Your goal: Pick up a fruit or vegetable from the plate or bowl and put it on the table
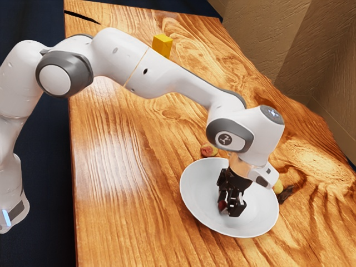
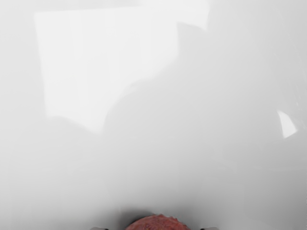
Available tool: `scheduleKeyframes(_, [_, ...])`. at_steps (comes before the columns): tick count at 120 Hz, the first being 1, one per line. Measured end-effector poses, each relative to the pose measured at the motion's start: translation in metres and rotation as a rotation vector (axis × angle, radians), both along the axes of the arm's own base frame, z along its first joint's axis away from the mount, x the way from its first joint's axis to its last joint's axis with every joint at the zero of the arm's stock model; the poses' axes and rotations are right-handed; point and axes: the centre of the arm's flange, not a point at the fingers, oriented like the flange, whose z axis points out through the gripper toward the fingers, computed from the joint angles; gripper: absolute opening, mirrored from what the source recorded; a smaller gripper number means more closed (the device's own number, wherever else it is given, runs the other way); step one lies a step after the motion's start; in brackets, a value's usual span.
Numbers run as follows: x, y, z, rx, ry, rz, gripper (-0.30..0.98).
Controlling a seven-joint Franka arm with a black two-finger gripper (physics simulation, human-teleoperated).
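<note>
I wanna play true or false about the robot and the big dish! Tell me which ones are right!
1. The dish is white. True.
2. The yellow block is inside the dish. False: the yellow block is on the table.
3. The gripper is down in the dish. True.
4. The round thing at the gripper is blue. False: it is red.
5. The table is made of wood. True.

Tan wall (image 1: pixel 264 36) beyond wooden table (image 1: pixel 100 222).
</note>
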Motion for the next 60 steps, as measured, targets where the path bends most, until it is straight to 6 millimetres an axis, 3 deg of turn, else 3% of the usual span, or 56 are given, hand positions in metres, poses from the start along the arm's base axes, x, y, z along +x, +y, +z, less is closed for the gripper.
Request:
scheduleKeyframes(42, [0.0008,0.0001,-0.0012,0.000,-0.001,0.001,0.18])
scheduleKeyframes(60, [0.0021,0.0003,0.0070,0.000,-0.012,0.001,0.17])
